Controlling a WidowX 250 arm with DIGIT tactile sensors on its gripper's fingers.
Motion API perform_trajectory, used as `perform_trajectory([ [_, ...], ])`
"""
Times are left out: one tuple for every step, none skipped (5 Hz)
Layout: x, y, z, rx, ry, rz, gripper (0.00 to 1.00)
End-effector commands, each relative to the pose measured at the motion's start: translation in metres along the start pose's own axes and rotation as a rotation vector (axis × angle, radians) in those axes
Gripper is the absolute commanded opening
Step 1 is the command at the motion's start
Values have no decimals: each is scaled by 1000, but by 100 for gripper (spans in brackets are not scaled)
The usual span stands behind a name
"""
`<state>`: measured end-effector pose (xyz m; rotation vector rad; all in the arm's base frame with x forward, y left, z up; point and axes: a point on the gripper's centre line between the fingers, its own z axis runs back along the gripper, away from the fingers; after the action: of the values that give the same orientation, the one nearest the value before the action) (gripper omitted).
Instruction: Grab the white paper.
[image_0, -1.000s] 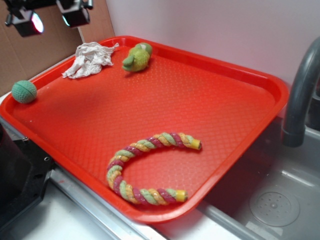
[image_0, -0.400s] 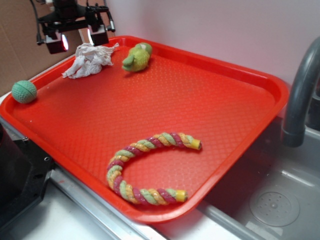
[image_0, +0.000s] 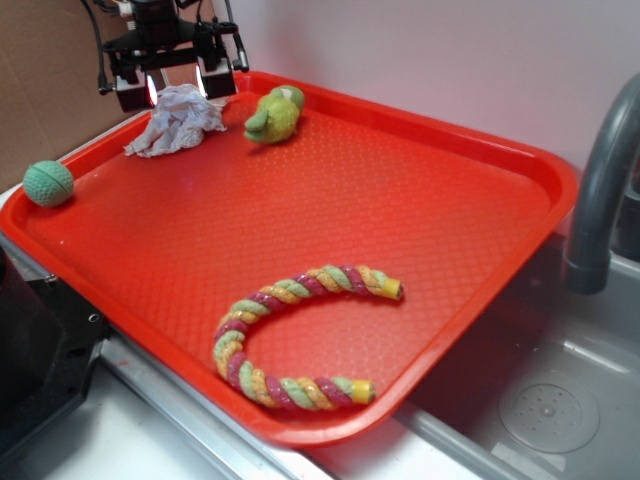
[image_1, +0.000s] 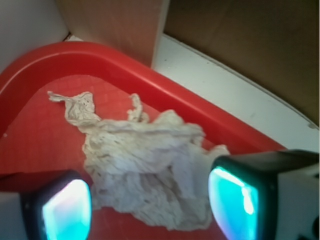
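The white paper (image_0: 177, 119) (image_1: 145, 160) is a crumpled off-white wad lying in the far left corner of the red tray (image_0: 480, 140). My gripper (image_0: 176, 88) (image_1: 150, 205) hangs just above it, open, with one finger on each side of the wad. In the wrist view the two fingertips (image_1: 235, 202) glow teal and the paper fills the gap between them, untouched. The wad's near edge lies under the gripper.
A yellow-green plush toy (image_0: 273, 114) sits just right of the paper. A teal ball (image_0: 48, 183) rests at the tray's left edge. A braided rope toy (image_0: 290, 335) curves near the front. A grey faucet (image_0: 605, 180) and sink stand at right; cardboard (image_1: 240, 45) stands behind the tray.
My gripper has moved right and down from the upper left, arriving over the white paper. Nothing on the tray has shifted.
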<state>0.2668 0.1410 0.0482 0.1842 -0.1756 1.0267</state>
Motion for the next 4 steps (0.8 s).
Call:
perform_trajectory([
  [15,0,-2,-99,-18,-2,100],
  [16,3,1,-120,3,6,0],
  [17,-2,2,-99,6,4,0],
  [20,-2,4,-89,28,-9,0],
])
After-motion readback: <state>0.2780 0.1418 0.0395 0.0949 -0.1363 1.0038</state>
